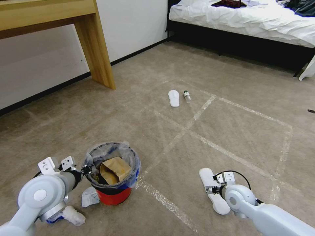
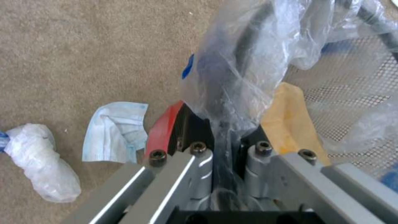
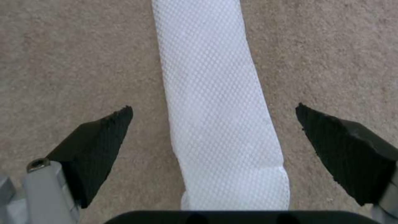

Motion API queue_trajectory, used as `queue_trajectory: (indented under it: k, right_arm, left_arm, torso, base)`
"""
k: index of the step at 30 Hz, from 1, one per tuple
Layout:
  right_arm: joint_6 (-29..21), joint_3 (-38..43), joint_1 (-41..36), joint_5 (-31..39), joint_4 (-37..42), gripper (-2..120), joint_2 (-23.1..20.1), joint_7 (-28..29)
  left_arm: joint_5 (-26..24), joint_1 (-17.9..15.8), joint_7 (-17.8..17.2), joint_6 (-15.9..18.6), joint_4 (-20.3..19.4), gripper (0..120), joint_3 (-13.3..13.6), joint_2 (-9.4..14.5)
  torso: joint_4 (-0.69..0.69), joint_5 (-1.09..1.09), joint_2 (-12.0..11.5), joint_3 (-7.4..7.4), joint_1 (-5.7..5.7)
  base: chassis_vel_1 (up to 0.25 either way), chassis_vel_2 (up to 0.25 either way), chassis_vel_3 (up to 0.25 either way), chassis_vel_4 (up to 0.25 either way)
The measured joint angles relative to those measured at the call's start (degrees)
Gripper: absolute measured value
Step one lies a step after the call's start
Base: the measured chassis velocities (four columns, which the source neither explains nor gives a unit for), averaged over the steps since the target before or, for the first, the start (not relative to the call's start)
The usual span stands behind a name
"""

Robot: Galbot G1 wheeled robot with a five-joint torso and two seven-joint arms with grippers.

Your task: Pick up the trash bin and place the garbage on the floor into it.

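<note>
Left gripper [image 2: 224,137]: fingers closed together on the rim of the trash bin [image 1: 113,193], pinching the clear liner bag [image 2: 248,62] and the dark rim between the pads. One pad sits against the red outer wall, the other inside next to a brown paper bag [image 1: 115,169] that stands in the bin. In the head view the left gripper [image 1: 86,170] meets the rim on the robot's left side.

Right gripper [image 3: 213,124]: fingers [image 3: 99,137] wide apart, one to each side of a flat white slipper [image 3: 219,102], pads clear of it (whether they touch the carpet cannot be told). In the head view the right gripper [image 1: 211,189] hangs over the middle of that slipper [image 1: 213,191], low at the robot's right.

Bin stands on the floor [image 1: 229,124], beige carpet crossed by pale tape lines [image 1: 197,114]. Just beside it, toward the left arm: a crumpled blue-white face mask [image 2: 114,132] and a wadded white plastic bundle [image 2: 41,161].

Farther off, mid-floor: a second white slipper [image 1: 174,98] with a green-capped clear bottle [image 1: 187,96] just beside it, side by side, apart from each other.

Background: wooden table leg [image 1: 96,49] by the wall, bed [image 1: 242,16] with white sheets.
</note>
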Motion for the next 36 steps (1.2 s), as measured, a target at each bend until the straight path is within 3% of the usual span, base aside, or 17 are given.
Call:
queue_trajectory:
  k: [36]
  right_arm:
    - [0.5,-1.6,1.3,-3.1,-5.7,100,2.7,-0.3]
  left_arm:
    - [0.3,1.1,-0.1,0.0,-1.3,4,-0.5,-0.2]
  torso:
    - [0.0,-0.01,0.0,0.0,0.0]
  base:
    - [0.0,0.0,0.0,0.0]
